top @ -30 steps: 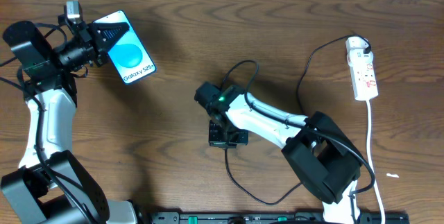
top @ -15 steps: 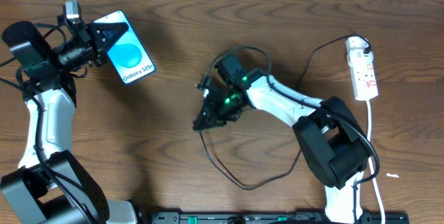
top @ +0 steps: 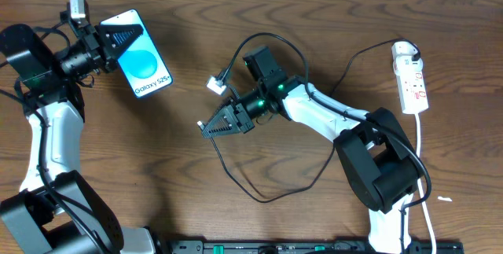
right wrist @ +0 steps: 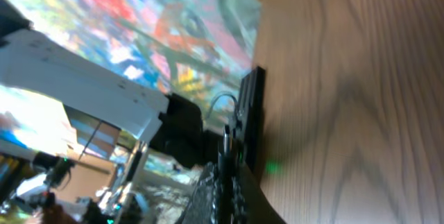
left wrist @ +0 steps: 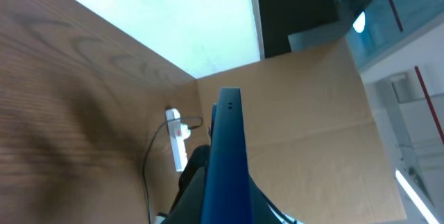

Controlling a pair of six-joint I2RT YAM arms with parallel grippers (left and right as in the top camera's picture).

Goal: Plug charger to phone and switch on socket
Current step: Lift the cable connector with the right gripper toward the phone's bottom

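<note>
My left gripper (top: 106, 40) is shut on the phone (top: 143, 56) and holds it at the far left, blue screen up, above the table. In the left wrist view the phone (left wrist: 225, 154) stands edge-on between the fingers. My right gripper (top: 214, 125) is shut on the charger, a thin black cable (top: 236, 179), near the table's middle, to the right of and below the phone. The plug tip points left and toward the front. In the right wrist view the cable (right wrist: 226, 144) runs out between the shut fingers (right wrist: 225, 189). The socket (top: 413, 81) lies at the far right.
The charger passes under the right arm and trails across the table to a black plug at the socket's top end. The socket's white cord (top: 422, 160) runs down the right edge. A small white camera sits on the right gripper. The socket also shows in the left wrist view (left wrist: 178, 141).
My right gripper has swung left and up off the table with the cable, its fingers now pointing left and toward the front. The left gripper and phone shifted slightly left.
</note>
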